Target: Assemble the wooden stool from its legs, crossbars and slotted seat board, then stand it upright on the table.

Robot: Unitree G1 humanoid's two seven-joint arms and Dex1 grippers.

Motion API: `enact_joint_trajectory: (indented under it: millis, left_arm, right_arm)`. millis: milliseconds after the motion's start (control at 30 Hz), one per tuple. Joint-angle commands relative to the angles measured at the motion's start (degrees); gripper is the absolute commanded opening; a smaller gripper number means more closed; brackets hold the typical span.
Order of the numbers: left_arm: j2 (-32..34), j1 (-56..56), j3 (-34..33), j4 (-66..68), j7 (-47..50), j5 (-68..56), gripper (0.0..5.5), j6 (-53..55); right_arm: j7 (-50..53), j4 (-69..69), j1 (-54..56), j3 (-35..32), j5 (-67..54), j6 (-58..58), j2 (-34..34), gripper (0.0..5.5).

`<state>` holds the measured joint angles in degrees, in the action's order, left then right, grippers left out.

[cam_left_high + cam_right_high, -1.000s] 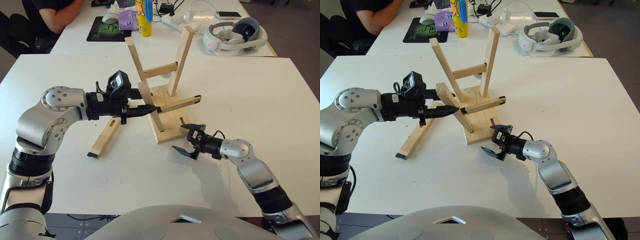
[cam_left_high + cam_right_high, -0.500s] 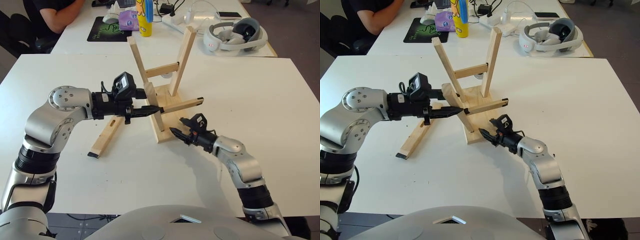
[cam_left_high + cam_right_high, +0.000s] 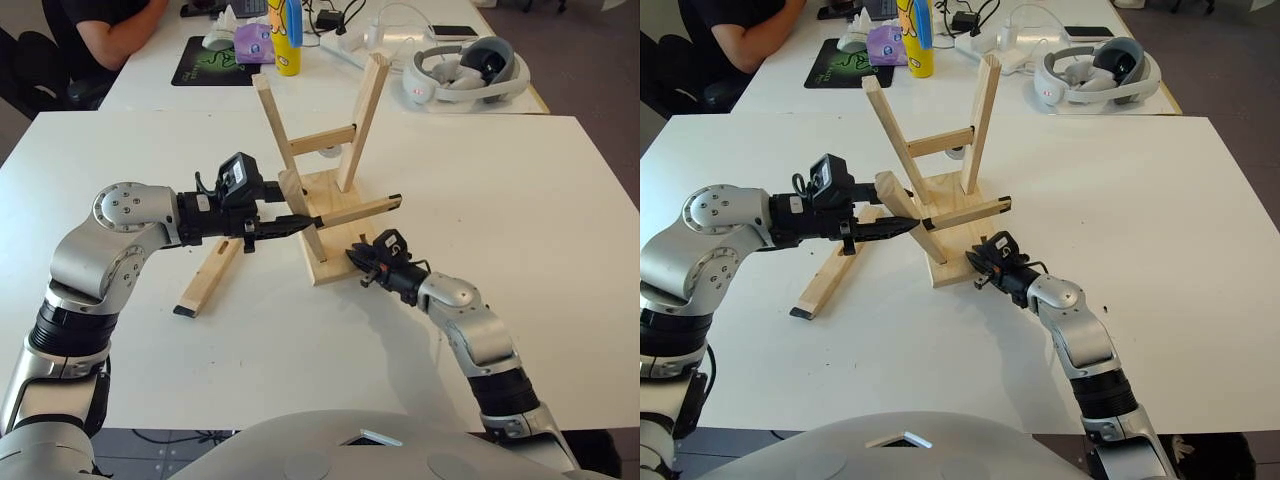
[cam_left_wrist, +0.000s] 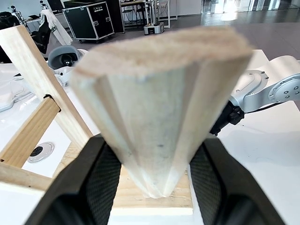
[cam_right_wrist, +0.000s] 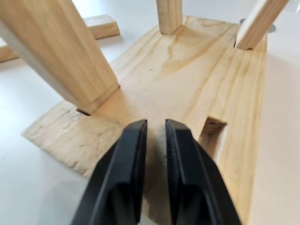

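The stool stands upside down: its seat board [image 3: 338,238] lies flat on the white table with three legs and two crossbars [image 3: 357,210] fitted. My left gripper [image 3: 303,221] is shut on the tilted near leg [image 4: 161,117], which stands in the board. One loose leg [image 3: 210,275] lies on the table beside the board, under my left arm. My right gripper [image 5: 154,136] is shut, its tips resting on the board's near corner beside an empty slot [image 5: 213,125].
On the desk behind are a white headset [image 3: 465,72], a yellow bottle [image 3: 289,35] and a black mat [image 3: 205,60]. The table's right half and near side are bare.
My right gripper moved across to the seat board's near corner and shut its fingers. The left gripper kept hold of the leg, shifting only slightly.
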<state>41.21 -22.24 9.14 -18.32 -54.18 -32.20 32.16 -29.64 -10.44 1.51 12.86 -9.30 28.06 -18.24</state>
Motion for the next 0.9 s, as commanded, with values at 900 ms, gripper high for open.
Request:
enact_joint_trajectory:
  millis: [900]
  left_arm:
    - [-2.47, 3.95, 2.84, 6.51, 3.10, 2.68, 2.51, 0.42]
  right_arm:
    - [-0.12, 1.71, -1.20, 4.13, 2.91, 2.35, -1.60, 0.00]
